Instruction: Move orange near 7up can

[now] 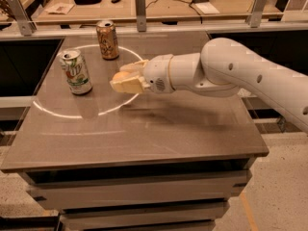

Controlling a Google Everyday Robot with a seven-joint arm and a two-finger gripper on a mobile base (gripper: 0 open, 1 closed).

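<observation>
Near the middle-left of the frame, above the dark brown flat table top (159, 129), the cream-coloured two-finger gripper (126, 79) of the white robot arm (231, 71) is closed around the small round orange fruit (120, 75). Only a part of the fruit shows between the fingers. The white and green 7up can with a silver top (76, 72) stands upright at the left of the frame, near the gripper but not touching it, and the brown-gold drink can (107, 40) stands upright further up, toward the top of the frame. I judge that the picking is done and the carrying is almost finished: the orange is already near the 7up can, but it seems to be held above the table, so lowering and releasing are left. The orange is ball-shaped, so it has no long axis and no clear direction. The 7up can has its long axis vertical, with the top upward. The fingers point to the left of the frame, toward that can.
</observation>
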